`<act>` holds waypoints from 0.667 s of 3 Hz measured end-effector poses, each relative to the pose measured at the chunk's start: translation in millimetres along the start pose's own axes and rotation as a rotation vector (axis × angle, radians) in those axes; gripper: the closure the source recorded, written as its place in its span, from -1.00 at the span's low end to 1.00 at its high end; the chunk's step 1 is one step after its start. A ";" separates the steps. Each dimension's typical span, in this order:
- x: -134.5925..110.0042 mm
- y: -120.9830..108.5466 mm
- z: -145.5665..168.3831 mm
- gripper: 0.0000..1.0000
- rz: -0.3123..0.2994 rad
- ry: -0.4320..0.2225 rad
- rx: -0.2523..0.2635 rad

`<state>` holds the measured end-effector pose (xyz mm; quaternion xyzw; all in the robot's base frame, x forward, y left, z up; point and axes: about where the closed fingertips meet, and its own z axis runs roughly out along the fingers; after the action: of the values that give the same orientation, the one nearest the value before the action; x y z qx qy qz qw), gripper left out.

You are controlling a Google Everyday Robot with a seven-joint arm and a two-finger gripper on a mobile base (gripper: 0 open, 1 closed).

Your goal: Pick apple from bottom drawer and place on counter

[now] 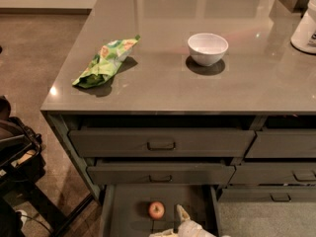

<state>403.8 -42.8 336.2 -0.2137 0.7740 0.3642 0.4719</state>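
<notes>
The apple point(156, 210), small and red-orange, lies on the floor of the open bottom drawer point(126, 206), the lowest of three stacked. My gripper point(180, 219) comes up from the bottom edge of the view, pale and partly cut off, just right of the apple and apart from it. The counter point(197, 78) is glossy grey-brown and spreads above the drawers.
On the counter lie a green snack bag point(106, 60) at the left, a white bowl point(208, 48) in the middle and a white container point(305, 26) at the right edge. Two handled drawers point(161, 143) sit above the open one. Dark equipment point(15, 154) stands on the floor at left.
</notes>
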 end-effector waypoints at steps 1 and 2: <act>5.8 -1.9 5.2 -1.00 0.017 -0.013 -0.009; 24.7 -21.6 18.9 -1.00 0.002 -0.032 -0.027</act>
<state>417.8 -41.9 301.0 -0.2135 0.7616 0.3784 0.4809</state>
